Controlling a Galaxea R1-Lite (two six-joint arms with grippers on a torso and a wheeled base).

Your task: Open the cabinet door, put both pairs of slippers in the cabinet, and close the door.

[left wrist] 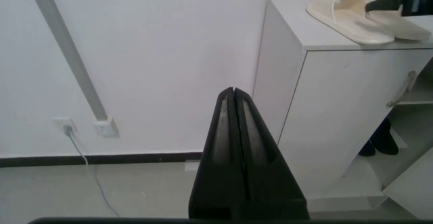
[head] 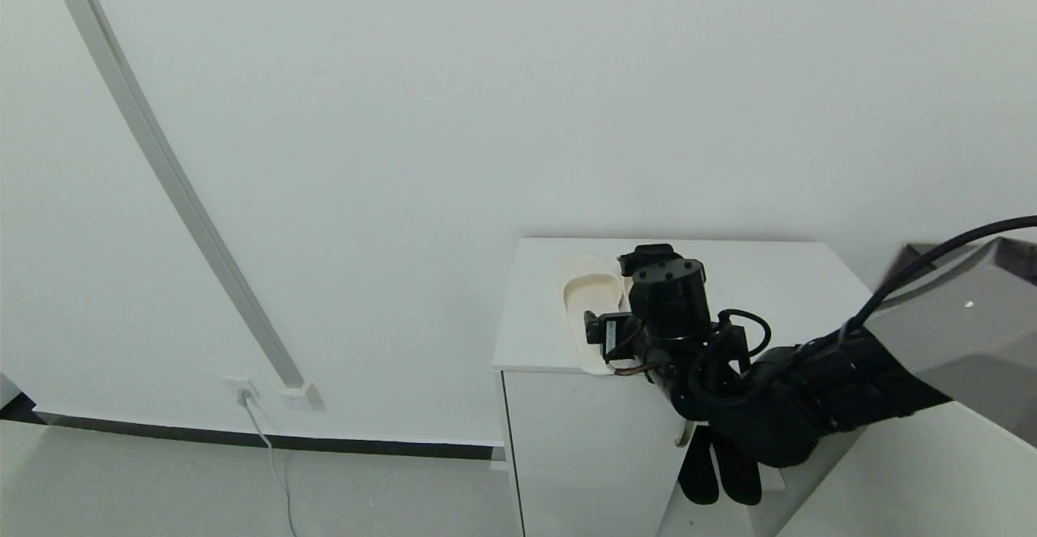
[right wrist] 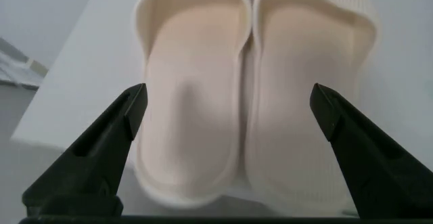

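Cabinet [head: 583, 440] is standing open, right tool [right wrist: 228, 95] is hovering wide open and empty around cream slippers [right wrist: 196, 116] on its top; next: closing on both; left tool [left wrist: 234, 95] sitting shut, empty.

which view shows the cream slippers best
The right wrist view: the cream slippers lie side by side, close up, framed by the open right hand. In the head view the right arm hides part of them; the left wrist view shows them far off, from the side.
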